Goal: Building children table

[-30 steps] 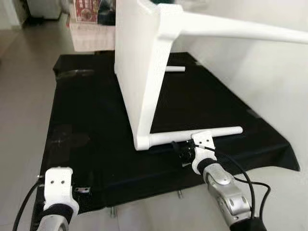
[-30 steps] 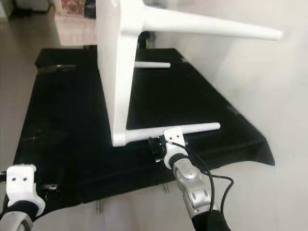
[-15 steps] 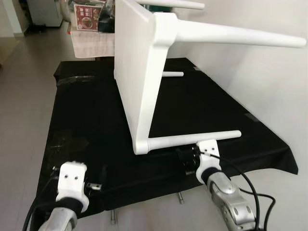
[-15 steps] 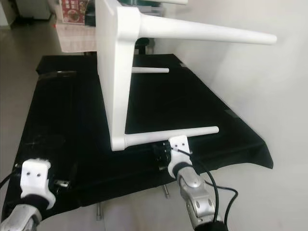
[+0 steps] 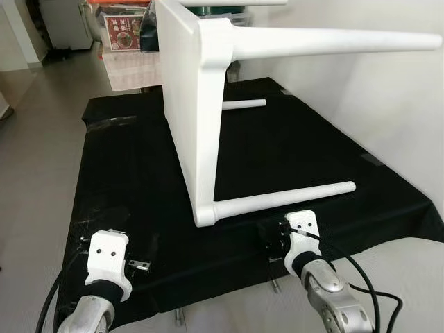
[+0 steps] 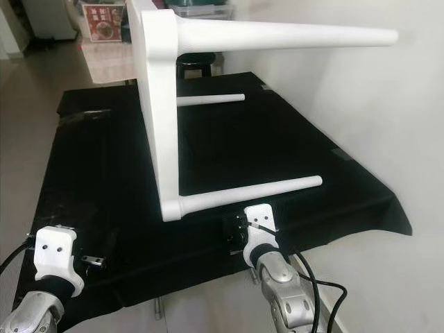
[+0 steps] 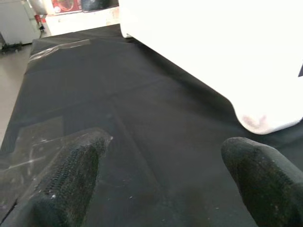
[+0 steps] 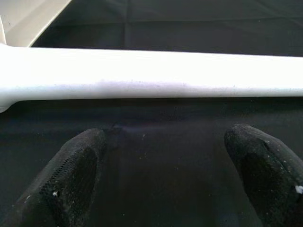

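the white table (image 5: 191,104) on its side is cut off by the top edge, its far corner hidden. the upper leg (image 5: 333,40) runs out at the right edge above the right gripper (image 8: 165,175). in the right wrist view, the lower leg (image 8: 156,73) ahead of the fingers (image 8: 71,175) loses both ends at the edges. packaging (image 5: 125,31) beyond is too small to read.

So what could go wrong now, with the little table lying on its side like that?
The white table rests on one edge of its top and its two lower legs, but it might tip over if bumped. The right claw is open just short of the lowest leg; pushing the leg instead of gripping it could slide the table across the black cloth.
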{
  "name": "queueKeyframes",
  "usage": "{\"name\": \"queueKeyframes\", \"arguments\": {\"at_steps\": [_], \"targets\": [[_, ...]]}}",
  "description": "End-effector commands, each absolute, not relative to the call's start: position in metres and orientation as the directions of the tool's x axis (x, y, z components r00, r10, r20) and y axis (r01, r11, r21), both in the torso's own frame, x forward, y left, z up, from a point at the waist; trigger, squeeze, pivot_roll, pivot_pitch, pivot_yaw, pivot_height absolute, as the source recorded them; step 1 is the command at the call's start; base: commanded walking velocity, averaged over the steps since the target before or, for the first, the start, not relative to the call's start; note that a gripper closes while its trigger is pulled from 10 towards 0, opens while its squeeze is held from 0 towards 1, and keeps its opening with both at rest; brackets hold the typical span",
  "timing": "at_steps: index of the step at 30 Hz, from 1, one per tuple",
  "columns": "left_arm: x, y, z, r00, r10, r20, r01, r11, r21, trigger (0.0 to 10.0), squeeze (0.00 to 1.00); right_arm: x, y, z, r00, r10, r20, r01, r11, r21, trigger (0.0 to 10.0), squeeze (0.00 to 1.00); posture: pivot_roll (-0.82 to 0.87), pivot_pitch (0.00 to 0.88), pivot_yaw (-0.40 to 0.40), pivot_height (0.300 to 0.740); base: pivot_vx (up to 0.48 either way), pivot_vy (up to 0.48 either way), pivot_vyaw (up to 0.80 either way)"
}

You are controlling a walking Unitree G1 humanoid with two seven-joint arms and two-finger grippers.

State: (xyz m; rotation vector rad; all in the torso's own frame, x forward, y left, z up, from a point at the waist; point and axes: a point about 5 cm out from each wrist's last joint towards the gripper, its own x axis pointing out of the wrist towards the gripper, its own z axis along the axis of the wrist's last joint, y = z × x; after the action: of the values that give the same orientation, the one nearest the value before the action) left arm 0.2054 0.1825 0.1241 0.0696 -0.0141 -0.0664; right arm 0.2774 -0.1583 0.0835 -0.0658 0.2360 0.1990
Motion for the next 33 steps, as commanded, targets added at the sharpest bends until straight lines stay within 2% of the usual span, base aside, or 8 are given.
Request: {"name": "queueKeyframes", "arguments": {"at_steps": [1,6,33], "targets": [[0.2042,0.1861,0.1192,0.999,-0.055,0.0,0.055,0.996,0.068,10.0,0.0,0.2771,-0.1598,0.0863,0.958,0.187,-0.219,-0.197,0.98,-0.024,10.0,0.0,-0.17,0.057,-0.021,0.74,0.0,0.0,0.0],[0.2047,0.1877,0.1187,0.999,-0.032,0.003,0.032,0.998,0.051,10.0,0.0,0.281,-0.1563,0.0888,0.956,0.22,-0.192,-0.234,0.971,-0.05,10.0,0.0,-0.16,0.055,-0.038,0.74,0.0,0.0,0.0],[0.2083,0.1863,0.1152,0.999,-0.04,-0.009,0.04,0.999,0.026,10.0,0.0,0.2842,-0.1579,0.0874,0.957,0.227,-0.179,-0.237,0.971,-0.04,10.0,0.0,-0.18,0.041,-0.042,0.74,0.0,0.0,0.0]]}}
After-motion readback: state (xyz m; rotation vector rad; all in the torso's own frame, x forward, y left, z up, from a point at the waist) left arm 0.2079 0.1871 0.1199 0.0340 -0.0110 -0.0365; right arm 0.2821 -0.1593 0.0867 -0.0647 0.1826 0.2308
